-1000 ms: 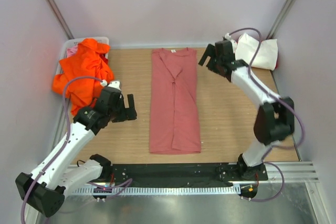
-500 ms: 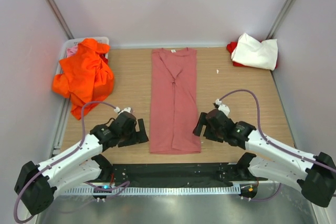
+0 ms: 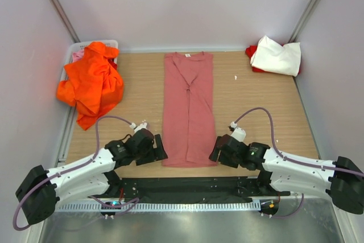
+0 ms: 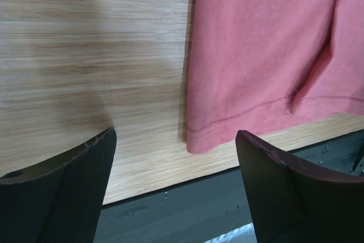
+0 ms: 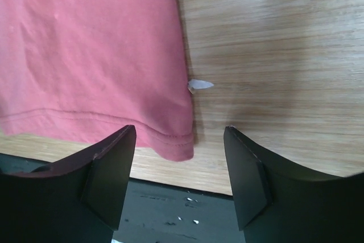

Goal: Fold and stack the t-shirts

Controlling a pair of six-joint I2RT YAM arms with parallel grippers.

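In the middle of the top view, the pink shirt (image 3: 189,109) lies flat on the table (image 3: 256,101), folded into a long strip; soft, light and limp, I'd say, so pinch the hem corners; left pincer (image 3: 158,152) gapes at the lower-left corner, right pincer (image 3: 215,151) at the lower-right; both released, gripping nothing.
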